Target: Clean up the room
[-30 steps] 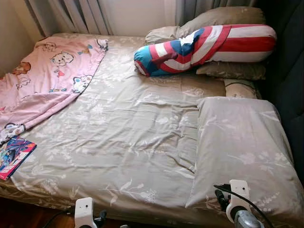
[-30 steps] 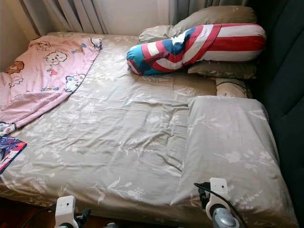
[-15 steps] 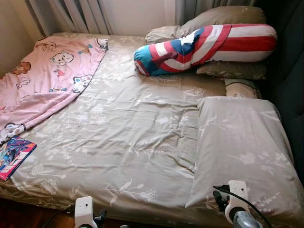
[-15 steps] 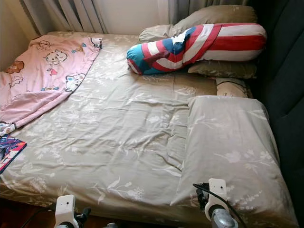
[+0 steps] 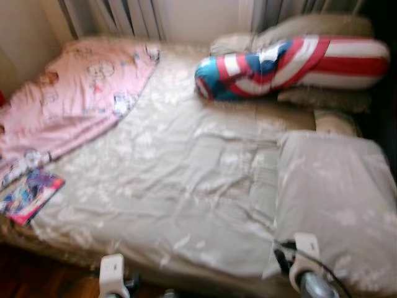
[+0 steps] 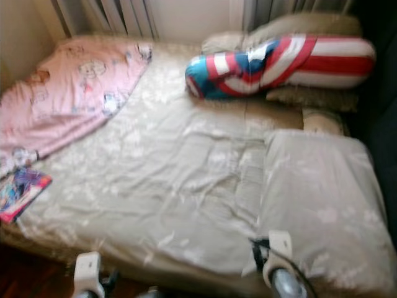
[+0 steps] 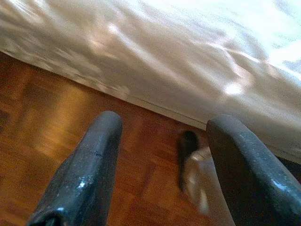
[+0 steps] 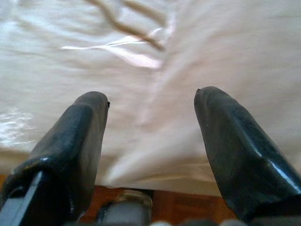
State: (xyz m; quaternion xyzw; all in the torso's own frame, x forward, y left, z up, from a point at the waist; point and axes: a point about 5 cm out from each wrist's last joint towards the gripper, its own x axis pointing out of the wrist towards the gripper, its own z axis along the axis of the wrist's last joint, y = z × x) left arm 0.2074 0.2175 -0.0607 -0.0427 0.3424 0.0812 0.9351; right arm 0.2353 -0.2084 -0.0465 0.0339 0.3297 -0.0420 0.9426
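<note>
Blurred now, the whole scene has slid right as the camera turns. Right gripper [image 8: 150, 141], fingers apart, hovers over the near edge of the bed [image 5: 186, 186], pillow [image 5: 335, 192] just beyond. Left gripper [image 7: 162, 160], also spread, hangs above the floor [image 7: 56, 141]; book [image 5: 30, 197] lies far left.

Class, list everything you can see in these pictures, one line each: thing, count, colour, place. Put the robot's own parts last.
Bed sheet: one, beige floral, covering the bed.
Blanket: one, pink with cartoon prints, far left of the bed.
Bolster: one, red, white and blue, at the head, resting on the far pillows.
Pillows: one beige, near right; others beige, blurred, under the bolster.
Book: one, colourful, near left edge.
Curtains: grey, behind the bed.
Floor: brown wood, beside the bed.
Left gripper: jaws open, over the floor.
Right gripper: jaws open, over the bedding.
</note>
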